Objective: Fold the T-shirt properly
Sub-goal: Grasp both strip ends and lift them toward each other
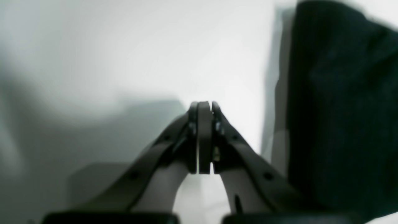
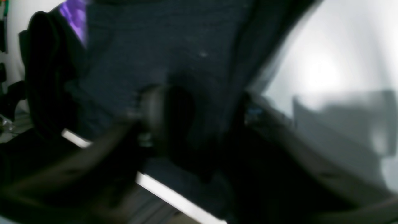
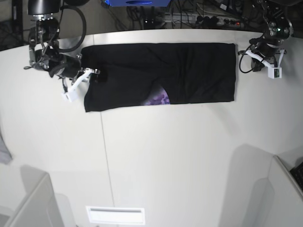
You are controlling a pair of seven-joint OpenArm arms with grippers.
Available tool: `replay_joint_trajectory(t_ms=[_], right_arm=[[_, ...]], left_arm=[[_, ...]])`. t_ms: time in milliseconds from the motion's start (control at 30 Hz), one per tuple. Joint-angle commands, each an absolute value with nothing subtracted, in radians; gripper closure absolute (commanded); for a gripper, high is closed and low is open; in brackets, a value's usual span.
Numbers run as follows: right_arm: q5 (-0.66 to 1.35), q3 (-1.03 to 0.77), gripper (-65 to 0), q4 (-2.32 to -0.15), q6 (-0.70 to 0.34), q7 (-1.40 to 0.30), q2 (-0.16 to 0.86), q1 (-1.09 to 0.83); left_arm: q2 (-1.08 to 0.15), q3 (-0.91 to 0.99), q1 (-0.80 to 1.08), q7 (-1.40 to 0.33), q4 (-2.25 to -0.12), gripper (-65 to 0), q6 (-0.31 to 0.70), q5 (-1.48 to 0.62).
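A white table (image 3: 189,156) fills most of the base view, with a thin seam running down its left half and soft grey shadows toward the lower right. A white rectangular piece (image 3: 116,215) lies at the bottom, left of centre, and a blue object (image 3: 137,2) shows at the top edge. The black T-shirt (image 3: 137,71) lies across the upper part of the frame as a wide, creased strip, a purple patch of print showing at its lower middle.

At the upper left, the right gripper (image 2: 199,109) is at the shirt's left end, its blurred fingers apart with black cloth between them; whether they grip it, I cannot tell. At the upper right, the left gripper (image 1: 204,107) is closed and empty, just beside the shirt's right end.
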State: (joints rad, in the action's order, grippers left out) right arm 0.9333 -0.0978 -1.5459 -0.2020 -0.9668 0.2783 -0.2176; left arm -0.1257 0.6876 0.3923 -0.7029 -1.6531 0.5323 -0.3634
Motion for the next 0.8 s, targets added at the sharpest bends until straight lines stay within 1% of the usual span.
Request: replay_joint_trajectory(t_ms=[0,33,67,200,333,400,467,567,667,767], right_arm=[[0.929,-0.097,-10.7,-1.543,-0.199,-0.978,0.285,-0.217],[0.929,-0.099,-2.7,-1.531,-0.199,-0.978,0.285,-0.214],[0.929,-0.099,0.0,-1.517,-0.197,-0.978,0.285,-0.199],[0.928,-0.099,0.0,-1.478,-0.191,-0.952,0.294,-0.168],[0.926,-0.088,0.0,-1.508,-0.093,-0.914,0.337,-0.166],[0.926,-0.088,0.0,-1.566,-0.027,-0.914,0.348,-0.168],[0.926,-0.087,0.0,-1.627,0.010,-0.917,0.351,-0.170],[0.926,-0.087,0.0,-1.704,0.042,-0.926,0.352,-0.170],[0.926,-0.087,0.0,-1.778,0.093,-0.972,0.343,-0.163],[0.926,-0.038,0.0,-1.854,0.130,-0.980,0.344,-0.156]], left_arm=[[-0.119,0.680,0.374,-0.679,-1.661,0.0,0.539,-0.344],[-0.107,0.671,0.364,-0.679,-1.653,0.0,0.539,-0.315],[-0.094,0.661,0.349,-0.679,-1.647,0.0,0.539,-0.292],[-0.059,0.575,0.328,-0.679,-1.650,0.0,0.539,-0.222],[-0.038,0.510,0.321,-0.679,-1.659,0.0,0.538,-0.206],[-0.036,0.476,0.308,-0.679,-1.661,0.0,0.519,-0.211],[-0.036,0.447,0.294,-0.679,-1.658,0.0,0.476,-0.211],[-0.036,0.394,0.286,-0.679,-1.661,0.0,0.435,-0.211],[-0.036,0.326,0.271,-0.680,-1.684,0.0,0.426,-0.209],[-0.035,0.272,0.265,-0.680,-1.695,0.0,0.390,-0.213]])
